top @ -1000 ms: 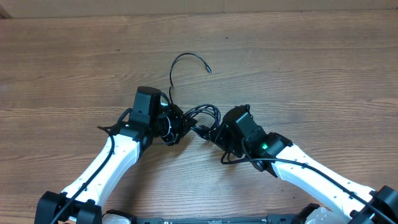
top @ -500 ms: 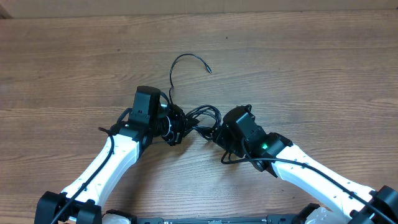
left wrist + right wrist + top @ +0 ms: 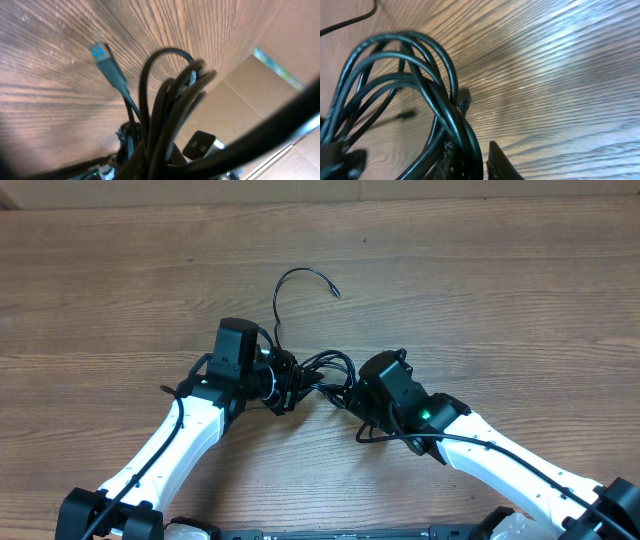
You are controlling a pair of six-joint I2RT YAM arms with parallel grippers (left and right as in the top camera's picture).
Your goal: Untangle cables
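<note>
The left arm (image 3: 185, 430) and right arm (image 3: 515, 468) have glossy white shells on their long links and matte black joints between them. Each carries a boxy black wrist housing (image 3: 237, 348), and the left gripper (image 3: 289, 386) and right gripper (image 3: 344, 393) beyond these are black as well. A thin black lead (image 3: 478, 441) runs along each forearm and bows loose near the wrist. A small green light (image 3: 424, 417) glows on the right arm's black joint. Bulky black shoulder joints (image 3: 88, 515) sit at the lower corners of the overhead view.
</note>
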